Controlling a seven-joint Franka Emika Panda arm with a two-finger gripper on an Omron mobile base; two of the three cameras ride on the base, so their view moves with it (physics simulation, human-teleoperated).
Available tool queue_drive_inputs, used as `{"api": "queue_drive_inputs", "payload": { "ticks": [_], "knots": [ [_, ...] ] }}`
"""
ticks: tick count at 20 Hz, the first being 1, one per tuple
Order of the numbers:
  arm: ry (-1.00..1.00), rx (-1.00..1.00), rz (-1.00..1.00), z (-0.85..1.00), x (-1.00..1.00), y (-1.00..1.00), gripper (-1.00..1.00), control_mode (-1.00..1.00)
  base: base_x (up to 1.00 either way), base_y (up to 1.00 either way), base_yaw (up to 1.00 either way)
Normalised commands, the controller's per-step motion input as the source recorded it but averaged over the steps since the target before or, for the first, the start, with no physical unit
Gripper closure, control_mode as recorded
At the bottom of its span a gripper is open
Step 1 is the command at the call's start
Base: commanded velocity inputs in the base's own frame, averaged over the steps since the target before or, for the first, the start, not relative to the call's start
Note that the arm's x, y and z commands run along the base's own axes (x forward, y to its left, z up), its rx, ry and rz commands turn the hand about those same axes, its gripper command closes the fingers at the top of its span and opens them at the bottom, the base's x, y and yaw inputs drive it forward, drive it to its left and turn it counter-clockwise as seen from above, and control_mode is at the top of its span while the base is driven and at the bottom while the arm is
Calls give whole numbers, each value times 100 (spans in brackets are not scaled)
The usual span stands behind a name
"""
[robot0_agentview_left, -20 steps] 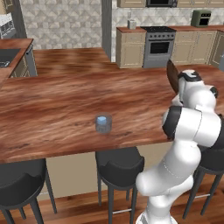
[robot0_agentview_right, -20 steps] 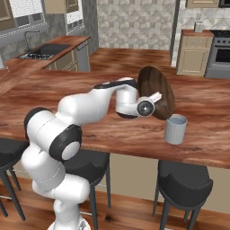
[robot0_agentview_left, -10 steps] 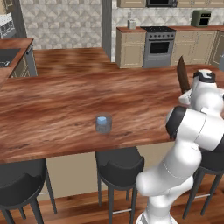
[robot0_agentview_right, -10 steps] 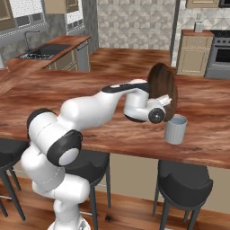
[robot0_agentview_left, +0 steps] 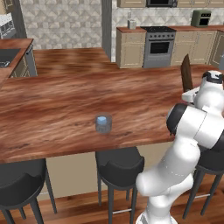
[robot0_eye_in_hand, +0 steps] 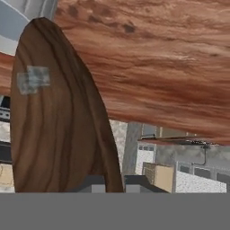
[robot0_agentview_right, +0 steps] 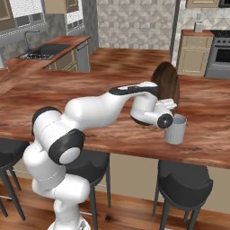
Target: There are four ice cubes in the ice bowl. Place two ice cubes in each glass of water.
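Observation:
My gripper [robot0_agentview_right: 167, 105] is shut on the lower rim of the ice bowl [robot0_agentview_right: 167, 81], a dark brown wooden bowl held up on its edge, nearly vertical. Right below and beside it stands the paler blue-grey glass of water [robot0_agentview_right: 175, 129]. From the left base view the ice bowl [robot0_agentview_left: 187, 72] appears edge-on above my hand. In the hand view the ice bowl [robot0_eye_in_hand: 58, 117] rises from my gripper [robot0_eye_in_hand: 110, 184], with pale ice cubes [robot0_eye_in_hand: 33, 78] clinging to its inner face. The dark grey glass of water [robot0_agentview_left: 103, 124] stands alone near the counter's front edge, pale blue at its top.
A long wooden island counter [robot0_agentview_left: 65, 100] carries everything. Black bar stools [robot0_agentview_left: 119, 164] stand along its near side. A stove [robot0_agentview_left: 158, 46] and cabinets line the back wall, and a sink counter [robot0_agentview_right: 42, 51] lies at the far left.
My hand has carried the ice bowl to the right, up against the paler glass, and tipped it steeper onto its edge. The glasses have not moved.

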Motion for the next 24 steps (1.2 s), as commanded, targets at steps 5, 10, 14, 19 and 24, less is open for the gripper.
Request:
{"api": "queue_drive_inputs", "payload": {
  "ticks": [5,10,14,19,24],
  "knots": [
    [0,32,0,17,0,-1,100,-100,0,0,0],
    [0,24,0,14,0,-3,100,-100,0,0,0],
    [0,22,0,13,0,-14,100,-100,0,0,0],
    [0,11,0,2,0,-18,100,-100,0,0,0],
    [0,0,0,0,0,0,100,-100,0,0,0]
  ]
}}
